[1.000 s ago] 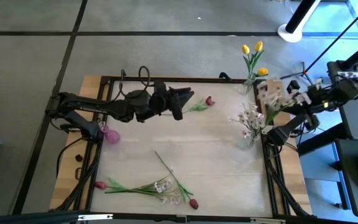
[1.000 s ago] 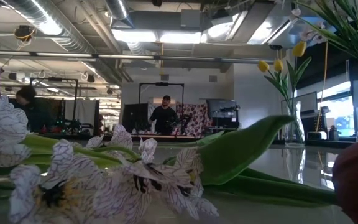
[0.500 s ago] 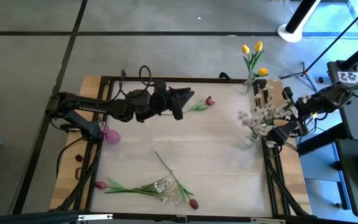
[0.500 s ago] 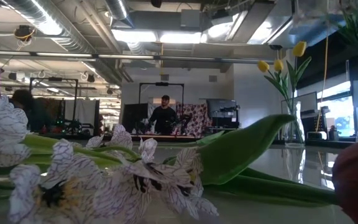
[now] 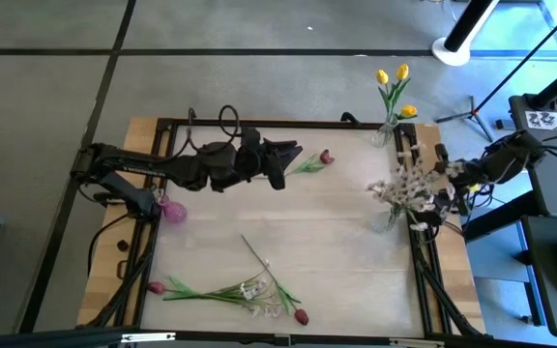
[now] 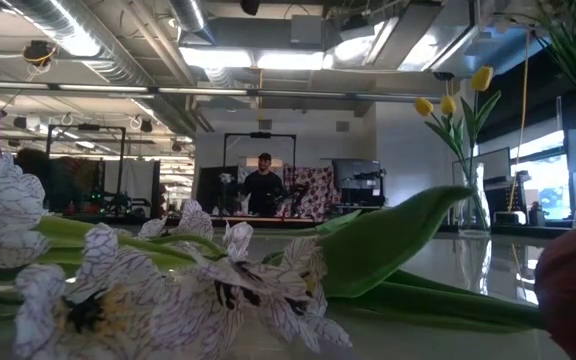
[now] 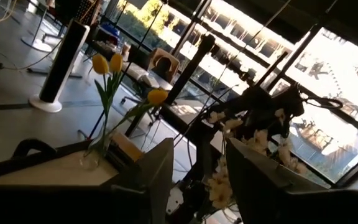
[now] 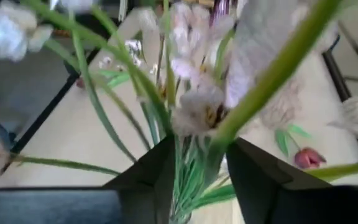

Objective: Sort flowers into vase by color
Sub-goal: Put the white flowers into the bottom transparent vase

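White blossom sprays (image 5: pixel 404 188) stand with their stems in a clear vase (image 5: pixel 385 220) at the table's right edge. My right gripper (image 5: pixel 440 191) is open beside them, and in the right wrist view its fingers (image 8: pixel 201 165) flank the green stems (image 8: pixel 188 155). Yellow tulips (image 5: pixel 393 87) stand in a vase at the far right corner. My left gripper (image 5: pixel 293 159) hovers open over the table's far middle, next to a dark red tulip (image 5: pixel 325 156) lying flat. More stems (image 5: pixel 249 288) lie near the near edge. My right gripper has the white spray's green stems (image 8: pixel 216 146) between its open fingers, coming at a slant from the table's right side, just above the vase mouth. I cannot tell whether a finger touches a stem.
A purple vase (image 5: pixel 172 211) stands at the left edge. The pile by the near edge holds white blossoms (image 6: pixel 168 290) and red tulips (image 5: pixel 301 316). The black table frame (image 5: pixel 259 123) runs around the wood top. A person (image 6: pixel 263 185) stands far behind the table.
My right arm has come lower. The white spray has come down with it, shifted a little to the left, and now leans toward the table's right edge above the clear vase.
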Motion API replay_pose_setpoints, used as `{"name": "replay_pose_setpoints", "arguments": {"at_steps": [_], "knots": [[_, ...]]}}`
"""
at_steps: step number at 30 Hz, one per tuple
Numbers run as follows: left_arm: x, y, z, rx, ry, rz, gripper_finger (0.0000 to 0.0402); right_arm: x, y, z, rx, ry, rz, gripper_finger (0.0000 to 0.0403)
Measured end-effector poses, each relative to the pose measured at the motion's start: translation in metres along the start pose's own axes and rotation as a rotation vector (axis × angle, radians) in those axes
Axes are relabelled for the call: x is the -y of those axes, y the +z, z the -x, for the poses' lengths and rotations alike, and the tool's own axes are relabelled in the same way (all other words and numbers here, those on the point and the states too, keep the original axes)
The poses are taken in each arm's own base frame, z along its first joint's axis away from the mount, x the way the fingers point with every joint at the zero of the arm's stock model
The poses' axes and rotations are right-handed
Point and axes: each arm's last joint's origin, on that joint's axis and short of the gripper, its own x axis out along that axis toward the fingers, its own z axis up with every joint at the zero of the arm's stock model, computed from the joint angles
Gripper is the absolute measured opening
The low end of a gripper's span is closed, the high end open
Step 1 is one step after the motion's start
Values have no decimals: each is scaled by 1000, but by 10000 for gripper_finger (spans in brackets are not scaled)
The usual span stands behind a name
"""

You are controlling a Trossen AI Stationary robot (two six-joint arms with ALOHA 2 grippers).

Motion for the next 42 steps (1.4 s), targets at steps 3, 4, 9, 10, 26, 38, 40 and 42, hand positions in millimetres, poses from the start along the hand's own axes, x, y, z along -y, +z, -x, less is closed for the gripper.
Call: {"name": "replay_pose_setpoints", "arguments": {"at_steps": [3,4,9,10,26,38,40,42], "knots": [[0,-4,1,-29,11,6,144,-1,5,2,-46,10,-13,165],[0,-5,1,-37,12,5,144,-1,7,2,-74,5,-15,170],[-1,-9,3,-75,32,1,144,-3,12,2,-215,-16,-37,198],[-2,-10,3,-81,37,4,144,-3,12,2,-245,-12,-44,205],[-10,-39,12,-310,161,15,144,8,66,56,-44,20,-160,291],[46,-116,89,-890,121,371,103,43,75,126,301,-227,-274,292],[51,-139,102,-964,164,356,101,45,76,130,331,-266,-273,292],[51,-163,112,-1069,215,303,104,46,78,132,360,-295,-261,292]]}}
